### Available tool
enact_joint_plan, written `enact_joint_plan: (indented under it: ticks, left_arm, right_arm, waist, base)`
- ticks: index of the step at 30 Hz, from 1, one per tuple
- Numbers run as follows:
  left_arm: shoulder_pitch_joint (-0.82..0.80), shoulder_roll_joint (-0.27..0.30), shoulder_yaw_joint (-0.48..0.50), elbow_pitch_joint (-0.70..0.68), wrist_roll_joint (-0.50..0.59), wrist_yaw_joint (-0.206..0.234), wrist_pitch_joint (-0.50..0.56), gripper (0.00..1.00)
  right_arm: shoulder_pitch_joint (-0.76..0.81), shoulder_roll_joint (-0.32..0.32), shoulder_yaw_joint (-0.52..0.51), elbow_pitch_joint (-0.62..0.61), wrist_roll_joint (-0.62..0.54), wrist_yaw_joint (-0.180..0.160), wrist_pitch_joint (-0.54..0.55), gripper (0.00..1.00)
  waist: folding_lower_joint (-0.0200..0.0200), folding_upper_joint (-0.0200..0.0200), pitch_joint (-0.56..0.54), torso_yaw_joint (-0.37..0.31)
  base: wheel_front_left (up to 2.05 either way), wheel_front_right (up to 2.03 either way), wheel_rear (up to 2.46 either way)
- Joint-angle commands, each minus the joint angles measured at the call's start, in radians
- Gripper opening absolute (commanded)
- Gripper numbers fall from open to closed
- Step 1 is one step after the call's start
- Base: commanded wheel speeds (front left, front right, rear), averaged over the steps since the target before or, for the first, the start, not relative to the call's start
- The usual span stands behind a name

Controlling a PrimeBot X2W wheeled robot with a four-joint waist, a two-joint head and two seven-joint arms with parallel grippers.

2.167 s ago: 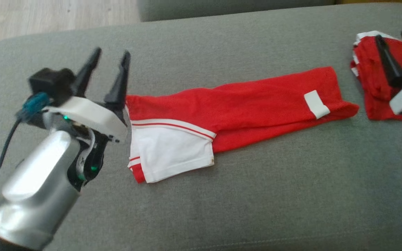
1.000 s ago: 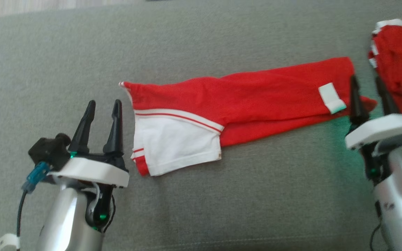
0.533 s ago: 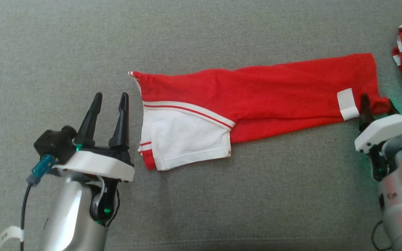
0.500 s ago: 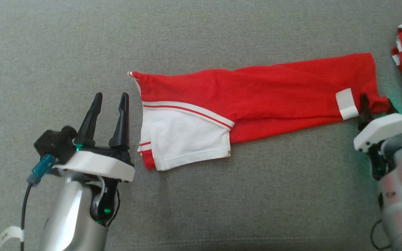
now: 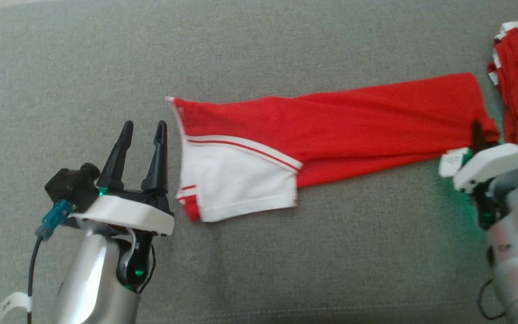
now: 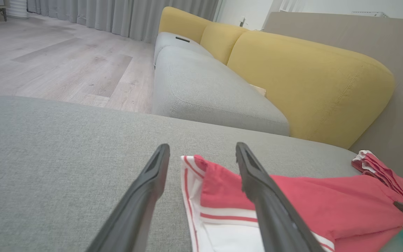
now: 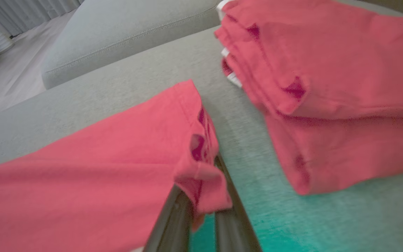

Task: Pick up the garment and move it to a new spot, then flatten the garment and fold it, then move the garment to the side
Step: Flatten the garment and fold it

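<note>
A: Grey sofa cushion (image 5: 286,270), and the garment (image 5: 353,121) lies stretched long across it, with the right claw (image 7: 201,189) clamped on its right-hand corner.

B: Folding step, I'd say. The left claw (image 5: 144,126) is spread wide beside the white end and stays clear while the right one folds its end over.

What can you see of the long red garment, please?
The garment is red knit folded into a long strip, flat on the grey cushion, with a white panel and red stripes at its left end. The right gripper's jaws are shut on its right corner, puckering it; the open left gripper stands clear of the other end.
</note>
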Motion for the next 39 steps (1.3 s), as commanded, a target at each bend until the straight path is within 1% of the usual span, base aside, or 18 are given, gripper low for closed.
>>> enact_joint_plan:
  ticks: [1, 6, 9, 15, 18, 20, 25, 27, 28, 29, 30, 35, 39]
  left_arm:
    - [-0.026, 0.008, 0.027, -0.026, -0.005, -0.006, -0.006, 1.0]
    - [-0.016, 0.008, 0.031, -0.025, -0.007, -0.006, -0.006, 1.0]
    - [-0.007, 0.008, 0.035, -0.024, -0.008, -0.006, -0.006, 1.0]
    - [0.017, 0.008, 0.027, -0.02, -0.013, -0.006, -0.006, 1.0]
    - [0.034, 0.008, 0.024, -0.019, -0.016, -0.006, -0.006, 1.0]
    - [0.044, 0.008, 0.026, -0.021, -0.019, -0.006, -0.006, 1.0]
    - [0.071, 0.008, 0.036, -0.023, -0.02, -0.006, -0.006, 1.0]
    - [0.078, 0.008, 0.036, -0.024, -0.02, -0.006, -0.006, 1.0]
    - [0.078, 0.008, 0.036, -0.024, -0.02, -0.006, -0.006, 1.0]
    - [0.084, 0.008, 0.036, -0.026, -0.02, -0.006, -0.006, 1.0]
    - [0.084, 0.008, 0.036, -0.026, -0.02, -0.006, -0.006, 1.0]
    - [0.092, 0.008, 0.029, -0.023, -0.018, -0.006, -0.006, 1.0]
    - [0.096, 0.008, 0.024, -0.019, -0.02, -0.006, -0.006, 1.0]
  right_arm:
    - [-0.001, -0.035, 0.008, -0.021, 0.007, -0.001, -0.019, 0.0]
    - [0.02, -0.092, -0.044, -0.011, 0.023, -0.001, -0.046, 0.0]
    - [0.03, -0.106, -0.074, -0.006, 0.016, -0.001, -0.068, 0.0]
    - [0.043, -0.079, -0.081, -0.016, 0.009, -0.001, -0.084, 0.0]
    - [0.049, -0.036, -0.063, -0.054, 0.019, -0.001, -0.085, 0.0]
    - [0.051, -0.008, -0.045, -0.087, 0.031, -0.001, -0.079, 0.0]
    - [0.077, 0.067, 0.04, -0.195, 0.058, -0.001, -0.042, 0.0]
    - [0.093, 0.09, 0.072, -0.243, 0.076, -0.001, -0.023, 0.0]
    - [0.093, 0.09, 0.072, -0.243, 0.076, -0.001, -0.023, 0.0]
    - [0.109, 0.109, 0.102, -0.29, 0.092, -0.001, -0.005, 0.0]
    - [0.109, 0.109, 0.102, -0.29, 0.092, -0.001, -0.005, 0.0]
    - [0.151, 0.132, 0.191, -0.391, 0.158, -0.001, 0.049, 0.0]
    - [0.184, 0.134, 0.329, -0.431, 0.27, -0.001, 0.065, 0.0]
  waist:
    - [0.0, 0.0, -0.006, -0.002]
    - [0.0, 0.0, -0.03, -0.005]
    - [0.0, 0.0, -0.047, -0.008]
    - [0.0, 0.0, -0.09, -0.012]
    - [0.0, 0.0, -0.126, -0.009]
    - [0.0, 0.0, -0.142, -0.007]
    - [0.0, 0.0, -0.179, 0.007]
    - [0.0, 0.0, -0.19, 0.016]
    - [0.0, 0.0, -0.19, 0.016]
    - [0.0, 0.0, -0.2, 0.027]
    - [0.0, 0.0, -0.2, 0.027]
    - [0.0, 0.0, -0.218, 0.068]
    - [0.0, 0.0, -0.225, 0.104]
  base:
    - [0.0, 0.0, 0.0]
    - [0.0, 0.0, 0.0]
    - [0.0, 0.0, 0.0]
    - [0.0, 0.0, 0.0]
    - [0.0, 0.0, 0.0]
    - [0.0, 0.0, 0.0]
    - [0.0, 0.0, 0.0]
    - [0.0, 0.0, 0.0]
    - [0.0, 0.0, 0.0]
    - [0.0, 0.0, 0.0]
    - [0.0, 0.0, 0.0]
    - [0.0, 0.0, 0.0]
    - [0.0, 0.0, 0.0]
